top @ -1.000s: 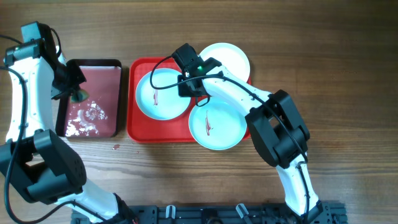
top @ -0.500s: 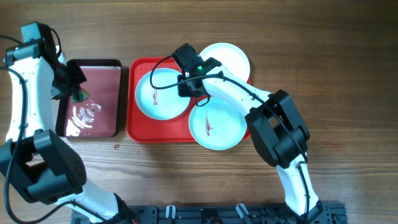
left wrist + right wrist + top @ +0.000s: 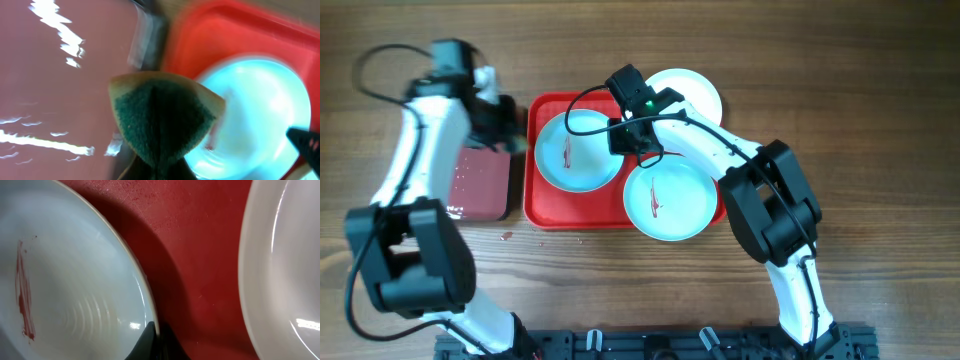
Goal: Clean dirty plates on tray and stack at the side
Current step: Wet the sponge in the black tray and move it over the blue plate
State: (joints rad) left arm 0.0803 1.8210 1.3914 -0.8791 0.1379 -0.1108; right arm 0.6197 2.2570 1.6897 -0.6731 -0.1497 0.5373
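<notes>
The red tray (image 3: 545,208) holds two mint-blue plates and a white plate (image 3: 692,92) at its back right. The left mint plate (image 3: 570,152) and the front mint plate (image 3: 670,200) each carry a reddish smear. My right gripper (image 3: 635,140) is shut on the right rim of the left mint plate. The right wrist view shows that rim (image 3: 70,280) pinched between the fingers (image 3: 156,341). My left gripper (image 3: 508,128) is shut on a green sponge (image 3: 165,115) and hovers at the tray's left edge, next to the same plate (image 3: 260,115).
A smaller black-rimmed maroon tray (image 3: 480,180) with wet foam streaks sits left of the red tray and also shows in the left wrist view (image 3: 60,75). A few drops lie on the wood in front of it (image 3: 505,237). Bare wooden table surrounds both trays.
My left arm has swung right, carrying the sponge from over the maroon tray to the red tray's left edge. The right gripper stays clamped on the plate rim.
</notes>
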